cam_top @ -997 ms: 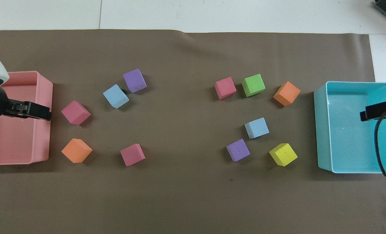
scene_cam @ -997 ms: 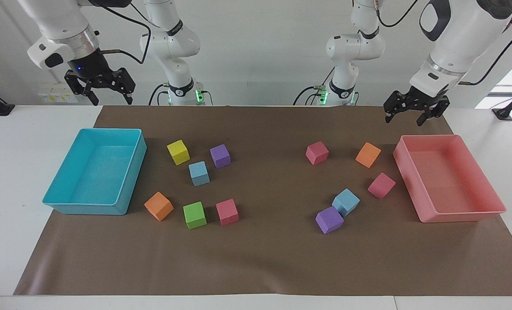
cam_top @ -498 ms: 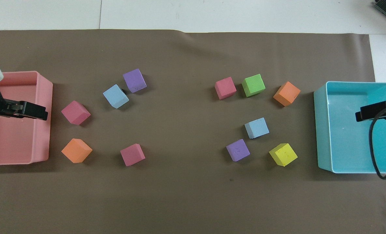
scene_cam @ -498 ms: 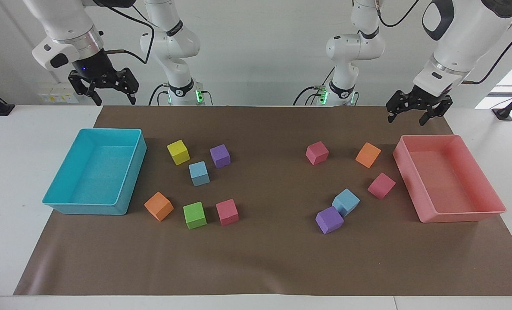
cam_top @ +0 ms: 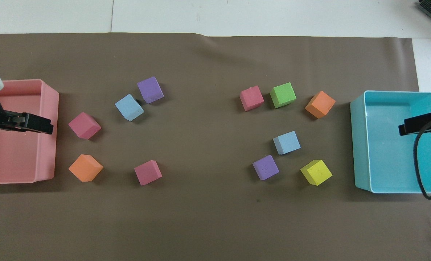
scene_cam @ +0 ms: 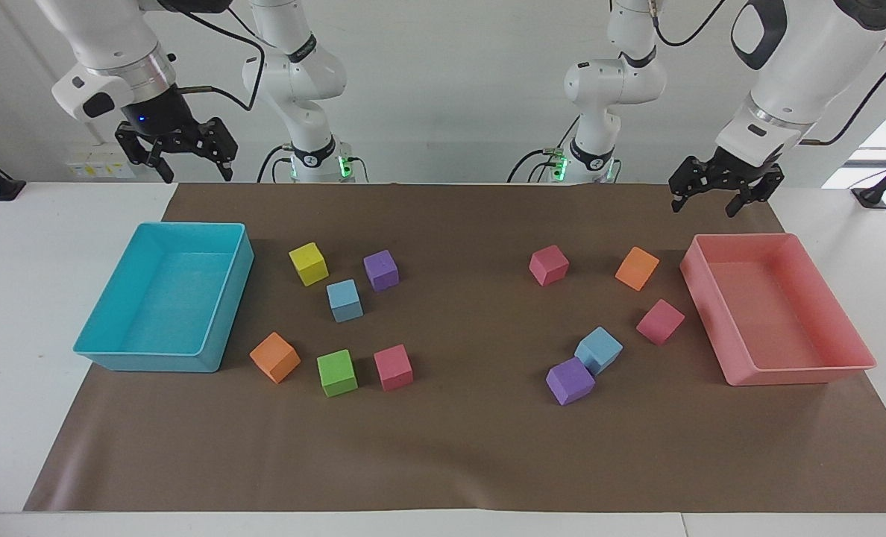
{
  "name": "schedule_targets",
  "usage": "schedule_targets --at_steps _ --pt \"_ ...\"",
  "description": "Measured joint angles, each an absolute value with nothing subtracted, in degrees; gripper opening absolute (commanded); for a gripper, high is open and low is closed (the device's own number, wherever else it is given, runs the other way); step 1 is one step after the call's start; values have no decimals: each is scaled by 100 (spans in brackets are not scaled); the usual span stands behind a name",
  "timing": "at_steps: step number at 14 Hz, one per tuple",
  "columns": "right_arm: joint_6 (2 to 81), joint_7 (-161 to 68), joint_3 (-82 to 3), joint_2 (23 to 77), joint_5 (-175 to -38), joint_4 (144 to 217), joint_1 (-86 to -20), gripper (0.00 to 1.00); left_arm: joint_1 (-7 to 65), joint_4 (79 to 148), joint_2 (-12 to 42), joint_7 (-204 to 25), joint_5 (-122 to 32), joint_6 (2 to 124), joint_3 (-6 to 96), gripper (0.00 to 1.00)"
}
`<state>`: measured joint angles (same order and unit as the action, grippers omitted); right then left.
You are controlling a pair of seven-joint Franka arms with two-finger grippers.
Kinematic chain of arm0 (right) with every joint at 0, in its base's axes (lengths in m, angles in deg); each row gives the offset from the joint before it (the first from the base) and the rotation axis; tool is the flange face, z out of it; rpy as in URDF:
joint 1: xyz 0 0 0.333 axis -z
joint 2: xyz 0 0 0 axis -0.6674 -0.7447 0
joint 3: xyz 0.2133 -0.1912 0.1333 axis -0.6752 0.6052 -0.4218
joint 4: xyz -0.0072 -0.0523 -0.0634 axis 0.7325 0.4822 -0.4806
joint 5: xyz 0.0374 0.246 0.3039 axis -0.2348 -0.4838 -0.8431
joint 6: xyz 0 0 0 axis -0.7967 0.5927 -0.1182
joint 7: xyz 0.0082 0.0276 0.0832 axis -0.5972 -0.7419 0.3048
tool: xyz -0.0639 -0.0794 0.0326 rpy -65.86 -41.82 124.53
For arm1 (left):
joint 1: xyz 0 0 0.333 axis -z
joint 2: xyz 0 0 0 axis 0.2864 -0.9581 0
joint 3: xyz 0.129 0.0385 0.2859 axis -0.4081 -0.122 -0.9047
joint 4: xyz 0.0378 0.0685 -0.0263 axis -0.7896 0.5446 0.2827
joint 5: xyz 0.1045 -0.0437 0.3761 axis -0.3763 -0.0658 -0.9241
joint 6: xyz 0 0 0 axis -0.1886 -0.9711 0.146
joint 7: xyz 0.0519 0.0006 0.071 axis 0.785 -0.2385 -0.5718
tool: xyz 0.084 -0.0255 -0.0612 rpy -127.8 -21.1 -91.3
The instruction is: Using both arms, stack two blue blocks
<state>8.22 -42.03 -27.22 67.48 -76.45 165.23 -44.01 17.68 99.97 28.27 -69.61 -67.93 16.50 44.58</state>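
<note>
Two sky-blue blocks lie on the brown mat. One blue block [scene_cam: 344, 300] [cam_top: 286, 142] sits toward the right arm's end, between a yellow cube [scene_cam: 309, 263] and a purple cube [scene_cam: 381, 270]. The other blue block [scene_cam: 598, 349] [cam_top: 129, 107] sits toward the left arm's end, close to a purple cube [scene_cam: 570, 380]. My left gripper [scene_cam: 702, 206] [cam_top: 37, 125] is open and empty, raised over the pink tray [scene_cam: 808, 369]. My right gripper [scene_cam: 195, 174] [cam_top: 415, 124] is open and empty, raised over the turquoise tray [scene_cam: 145, 362].
Loose cubes around the blocks: orange [scene_cam: 274, 357], green [scene_cam: 337, 372] and pink [scene_cam: 393, 367] toward the right arm's end. Pink [scene_cam: 548, 265], orange [scene_cam: 637, 268] and pink [scene_cam: 660, 321] lie toward the left arm's end.
Both grippers shifted only slightly: the left drew back a little over the pink tray, the right edged a little toward the cubes. No block moved.
</note>
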Motion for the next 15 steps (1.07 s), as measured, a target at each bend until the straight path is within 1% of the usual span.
schedule_targets --at_steps 15 --pt "822 -4203 -2722 6753 -7599 16548 -4470 100 1770 9997 2831 -6960 -6793 1654 4499 100"
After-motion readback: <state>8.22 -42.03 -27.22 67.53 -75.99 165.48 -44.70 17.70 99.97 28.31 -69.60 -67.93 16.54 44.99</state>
